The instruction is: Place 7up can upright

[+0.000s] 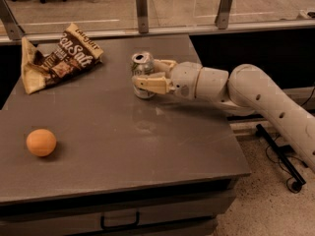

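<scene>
The 7up can (142,67) is a silvery can with a pull-tab top, standing nearly upright at the back middle of the grey table (113,146), its base at or just on the tabletop. My gripper (146,74) reaches in from the right on a white arm and is opening around the can, one cream finger (151,84) across its front and the other behind it.
A crumpled brown snack bag (59,58) lies at the back left. An orange (41,142) sits at the front left. A glass rail with metal posts (141,10) runs behind the table. A drawer handle (120,223) is below the front edge.
</scene>
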Motion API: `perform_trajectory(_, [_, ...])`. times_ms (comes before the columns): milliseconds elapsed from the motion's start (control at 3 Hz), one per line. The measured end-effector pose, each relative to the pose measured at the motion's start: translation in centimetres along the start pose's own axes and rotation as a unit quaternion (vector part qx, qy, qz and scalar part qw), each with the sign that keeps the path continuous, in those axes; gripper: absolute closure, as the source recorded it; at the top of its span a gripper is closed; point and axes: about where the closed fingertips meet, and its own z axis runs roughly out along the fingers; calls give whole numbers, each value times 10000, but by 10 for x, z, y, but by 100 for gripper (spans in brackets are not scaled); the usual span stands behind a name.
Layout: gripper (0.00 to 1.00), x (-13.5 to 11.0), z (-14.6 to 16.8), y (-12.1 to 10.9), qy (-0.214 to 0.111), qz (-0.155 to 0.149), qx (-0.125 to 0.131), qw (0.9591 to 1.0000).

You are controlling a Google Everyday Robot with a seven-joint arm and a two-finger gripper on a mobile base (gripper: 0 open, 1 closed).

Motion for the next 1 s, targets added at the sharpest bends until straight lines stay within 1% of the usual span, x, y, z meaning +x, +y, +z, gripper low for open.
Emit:
perform_trajectory(333, [0,1,-5,-5,73,-65,56,9999])
perform_trajectory(667, [0,-8,-27,-17,226,-238,351,9988])
perform_trajectory(1000, [0,-32,-73,-36,457,-542,924,9932])
